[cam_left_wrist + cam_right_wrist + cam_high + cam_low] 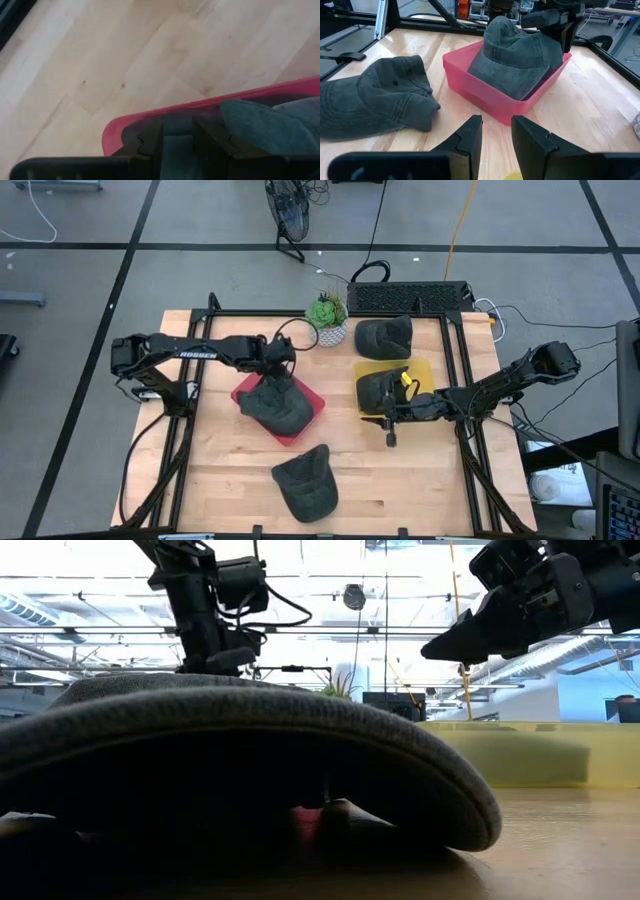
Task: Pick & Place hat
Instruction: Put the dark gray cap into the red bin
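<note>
Hat (278, 402), dark grey, lay in a red bin (313, 408) directly under the left gripper (281, 356); it overflowed the bin so that only parts of the red rim showed from above. In the left wrist view the left fingers (150, 142) stood slightly apart just over the bin's rim, with grey fabric beside them, but whether they touched the hat could not be made out. White lettering ran along the left arm (200, 352) in the high view.

The right gripper (391, 420) hovered over the tabletop (400, 480) just off the edge of a yellow bin (421, 369), its fingers (469, 134) parted with nothing between them. A second hat (384, 388) sat in that bin, partly covered by the right arm. In the right wrist view, the red bin with its hat lay straight ahead of the fingers, and a third hat (375, 97) lay flat on the wood off to one side, cut off at the picture's edge.

A fourth hat (386, 335) lay beyond the yellow bin, beside a small potted plant (327, 318). The low view was partly blocked by the nearest hat.
</note>
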`<state>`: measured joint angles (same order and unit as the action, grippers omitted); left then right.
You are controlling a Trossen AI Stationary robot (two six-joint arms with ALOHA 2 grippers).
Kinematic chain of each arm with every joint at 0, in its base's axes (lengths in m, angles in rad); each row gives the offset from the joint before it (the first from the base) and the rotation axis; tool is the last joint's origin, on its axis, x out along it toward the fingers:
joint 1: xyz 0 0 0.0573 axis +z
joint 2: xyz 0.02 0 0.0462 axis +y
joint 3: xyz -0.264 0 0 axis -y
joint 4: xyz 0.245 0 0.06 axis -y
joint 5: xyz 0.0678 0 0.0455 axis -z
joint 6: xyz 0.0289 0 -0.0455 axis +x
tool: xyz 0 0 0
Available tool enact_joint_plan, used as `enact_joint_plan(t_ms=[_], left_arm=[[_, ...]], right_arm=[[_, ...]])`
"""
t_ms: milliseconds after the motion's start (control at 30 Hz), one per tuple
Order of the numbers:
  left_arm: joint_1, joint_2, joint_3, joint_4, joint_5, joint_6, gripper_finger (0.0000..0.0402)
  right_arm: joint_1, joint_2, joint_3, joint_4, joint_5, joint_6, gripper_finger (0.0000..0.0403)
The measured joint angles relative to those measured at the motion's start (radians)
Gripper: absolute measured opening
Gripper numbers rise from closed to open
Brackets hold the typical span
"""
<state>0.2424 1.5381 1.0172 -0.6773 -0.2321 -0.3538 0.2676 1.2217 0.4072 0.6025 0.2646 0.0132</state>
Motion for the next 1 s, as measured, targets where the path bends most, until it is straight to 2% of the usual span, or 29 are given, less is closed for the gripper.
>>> enact_joint_plan(t_ms=[200, 300, 433, 500, 600, 800, 1000], left_arm=[[0.005, -0.078, 0.015, 0.005, -0.004, 0.025, 0.0108], [0.005, -0.146, 0.047, -0.023, -0.055, 0.048, 0.0108], [-0.007, -0.255, 0.088, -0.046, -0.079, 0.071, 0.0108], [-0.029, -0.307, 0.087, -0.047, -0.033, 0.1, 0.0108], [-0.093, -0.36, 0.087, -0.096, 0.036, 0.16, 0.0108], [-0.283, -0.376, 0.086, -0.224, 0.05, 0.237, 0.0108], [-0.467, -0.37, 0.086, -0.305, 0.052, 0.162, 0.0108]], right_arm=[[-0.01, 0.0, -0.001, 0.114, -0.001, -0.01, 0.0091], [-0.042, 0.011, 0.006, 0.18, -0.002, -0.032, 0.0091], [-0.102, 0.024, 0.057, 0.15, -0.013, -0.066, 0.0083], [-0.135, 0.039, 0.093, 0.114, -0.059, -0.085, 0.0073], [-0.182, 0.087, 0.165, 0.088, -0.127, -0.113, 0.0052], [-0.255, 0.23, 0.316, 0.06, -0.217, -0.17, 0.0009], [-0.326, 0.402, 0.476, 0.067, -0.29, -0.182, 0.0006]])
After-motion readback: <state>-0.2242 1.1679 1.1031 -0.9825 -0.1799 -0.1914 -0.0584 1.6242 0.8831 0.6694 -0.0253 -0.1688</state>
